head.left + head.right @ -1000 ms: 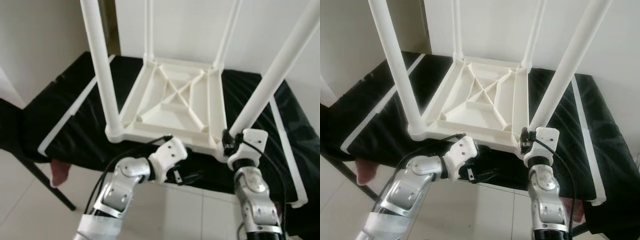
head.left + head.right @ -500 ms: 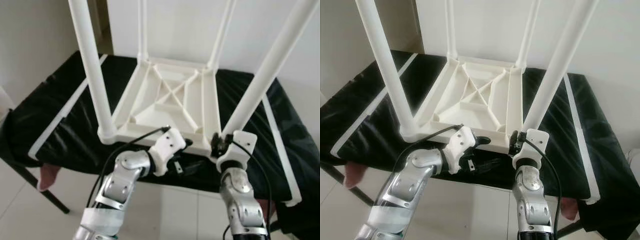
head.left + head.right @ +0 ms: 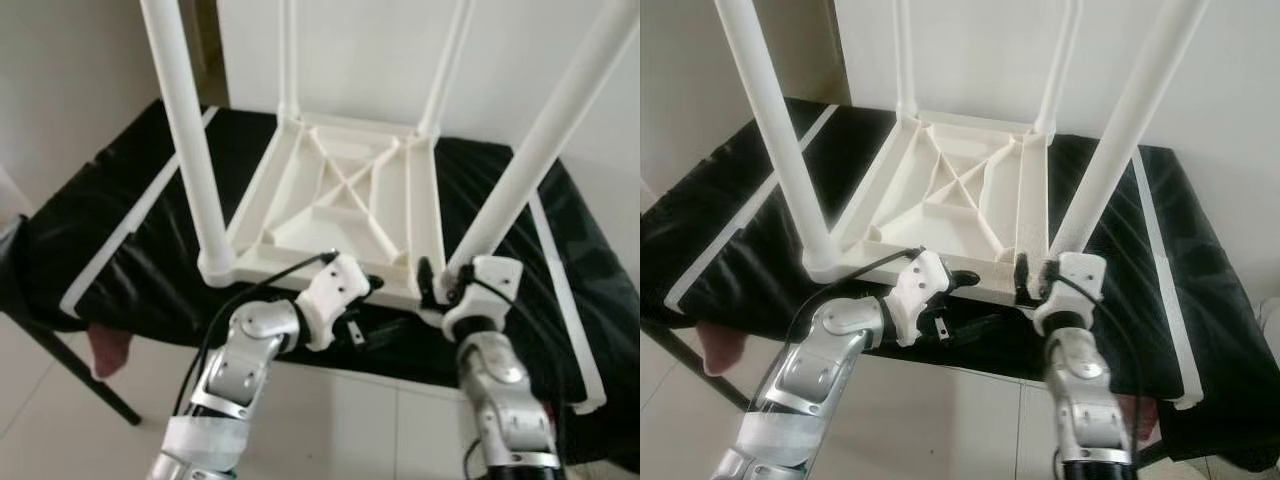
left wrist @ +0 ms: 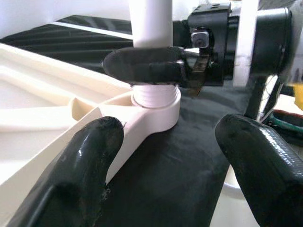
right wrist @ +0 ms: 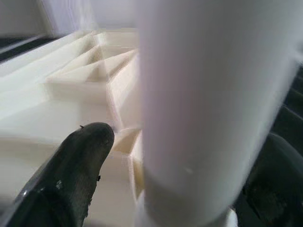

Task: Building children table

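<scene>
All four legs stand in the upturned children's table (image 3: 350, 205) on the black-covered table (image 3: 120, 240); my right hand (image 4: 156, 66) is open around the near right leg (image 3: 520, 185), left hand (image 3: 350, 330) open beside, tightening possibly left.

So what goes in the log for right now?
table: upside down, four legs up | right gripper: around near right leg base | left gripper: open, near table edge

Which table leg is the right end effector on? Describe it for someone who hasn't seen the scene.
A white plastic children's table lies upside down on a black-covered surface, its four legs pointing up. The leg in question stands in the near corner on the robot's right. It alone has the right end effector around its base.
</scene>
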Available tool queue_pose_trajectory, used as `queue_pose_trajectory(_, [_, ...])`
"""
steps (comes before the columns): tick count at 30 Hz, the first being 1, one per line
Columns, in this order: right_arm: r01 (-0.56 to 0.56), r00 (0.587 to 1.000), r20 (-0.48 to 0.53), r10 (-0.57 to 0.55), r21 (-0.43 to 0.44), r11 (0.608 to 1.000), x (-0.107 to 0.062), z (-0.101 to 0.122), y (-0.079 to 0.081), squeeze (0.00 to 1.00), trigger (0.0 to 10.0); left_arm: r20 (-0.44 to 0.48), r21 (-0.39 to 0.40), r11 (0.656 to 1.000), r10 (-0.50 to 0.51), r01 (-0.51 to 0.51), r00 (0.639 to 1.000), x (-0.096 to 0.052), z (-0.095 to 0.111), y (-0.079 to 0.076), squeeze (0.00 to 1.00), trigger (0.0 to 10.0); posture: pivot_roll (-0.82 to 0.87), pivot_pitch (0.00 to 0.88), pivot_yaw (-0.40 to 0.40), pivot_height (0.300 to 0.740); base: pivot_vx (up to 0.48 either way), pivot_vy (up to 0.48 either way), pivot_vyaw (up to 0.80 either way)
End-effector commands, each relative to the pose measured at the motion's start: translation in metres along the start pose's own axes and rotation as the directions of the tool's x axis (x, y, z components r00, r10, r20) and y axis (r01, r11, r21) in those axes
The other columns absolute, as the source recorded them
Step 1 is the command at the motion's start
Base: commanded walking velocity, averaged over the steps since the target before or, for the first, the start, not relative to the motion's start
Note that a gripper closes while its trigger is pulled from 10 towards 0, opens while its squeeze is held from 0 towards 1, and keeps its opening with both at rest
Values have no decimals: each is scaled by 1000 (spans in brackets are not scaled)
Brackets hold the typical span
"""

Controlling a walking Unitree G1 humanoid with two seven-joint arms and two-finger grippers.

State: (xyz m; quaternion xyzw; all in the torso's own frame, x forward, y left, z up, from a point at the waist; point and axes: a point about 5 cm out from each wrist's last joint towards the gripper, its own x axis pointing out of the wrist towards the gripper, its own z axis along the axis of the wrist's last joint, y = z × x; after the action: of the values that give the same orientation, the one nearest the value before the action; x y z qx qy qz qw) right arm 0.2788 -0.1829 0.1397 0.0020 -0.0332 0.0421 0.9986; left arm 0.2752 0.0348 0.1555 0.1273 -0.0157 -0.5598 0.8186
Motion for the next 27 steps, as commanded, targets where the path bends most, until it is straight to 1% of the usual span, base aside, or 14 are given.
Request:
queue_pose_trajectory(1, [-35, 999, 3, 35, -6, 999, 2, -2, -4, 0, 10000, -20, 18, 985, 173, -173, 985, -2, -4, 6, 0, 10000, 29, 25, -56, 740, 0, 0, 0])
queue_pose_trajectory(5, [-73, 997, 7, 73, -60, 996, 10, 1, -18, 0, 10000, -48, 61, 967, 249, -246, 967, -6, -9, 10, 0, 10000, 43, 21, -74, 740, 0, 0, 0])
queue_pose_trajectory(10, [-175, 985, -10, 175, -90, 980, 17, 1, -27, 0, 10000, -31, -10, 978, 208, -208, 978, -5, -8, 3, 0, 10000, 55, 13, -85, 740, 0, 0, 0])
queue_pose_trajectory(13, [-227, 974, -16, 226, -100, 969, 21, 2, -29, 0, 10000, -37, 18, 980, 200, -199, 979, -3, -9, 1, 0, 10000, 58, 13, -83, 740, 0, 0, 0])
queue_pose_trajectory(14, [-245, 970, -20, 244, -98, 965, 22, 1, -30, 0, 9333, -47, 22, 981, 193, -193, 980, -3, -10, 0, 0, 10000, 59, 14, -82, 740, 0, 0, 0])
queue_pose_trajectory(15, [-265, 964, -26, 263, -105, 959, 23, 1, -30, 0, 7765, -53, 23, 983, 181, -180, 982, -2, -10, -2, 0, 10000, 62, 14, -81, 740, 0, 0, 0])
queue_pose_trajectory(16, [-276, 961, -31, 275, -112, 954, 24, 1, -31, 0, 7765, -55, 23, 985, 171, -170, 984, -2, -10, -3, 0, 10000, 62, 14, -81, 740, 0, 0, 0])
queue_pose_trajectory(17, [-292, 956, -48, 288, -121, 949, 25, -1, -31, 0, 6902, -51, 35, 986, 164, -162, 985, -1, -10, -4, 0, 10000, 66, 9, -82, 740, 0, 0, 0])
queue_pose_trajectory(18, [-307, 952, -56, 302, -137, 942, 25, -3, -31, 0, 4588, -53, 53, 986, 159, -156, 986, -1, -10, -6, 0, 10000, 66, 9, -82, 740, 0, 0, 0])
queue_pose_trajectory(20, [-314, 949, -63, 308, -133, 940, 26, -6, -32, 0, 4588, -62, 62, 986, 161, -158, 985, -1, -11, -5, 0, 10000, 68, 3, -83, 740, 0, 0, 0])
queue_pose_trajectory(21, [-312, 950, -68, 306, -133, 941, 26, -9, -34, 0, 3333, -68, 66, 985, 165, -161, 984, 0, -12, -5, 0, 10000, 69, 0, -84, 740, 0, 0, 0])
queue_pose_trajectory(22, [-312, 950, -68, 306, -133, 941, 26, -9, -34, 0, 3333, -68, 66, 985, 165, -161, 984, 0, -12, -5, 0, 10000, 69, 0, -84, 740, 0, 0, 0])
queue_pose_trajectory(23, [-312, 949, -74, 305, -127, 941, 26, -12, -36, 0, 0, -74, 68, 982, 179, -174, 981, 0, -12, -2, 0, 10000, 70, 0, -84, 740, 0, 0, 0])
queue_pose_trajectory(27, [-322, 946, -86, 314, -117, 939, 26, -16, -37, 0, 0, -73, 73, 978, 200, -195, 977, 2, -11, 2, 0, 10000, 68, 0, -83, 740, 0, 0, 0])
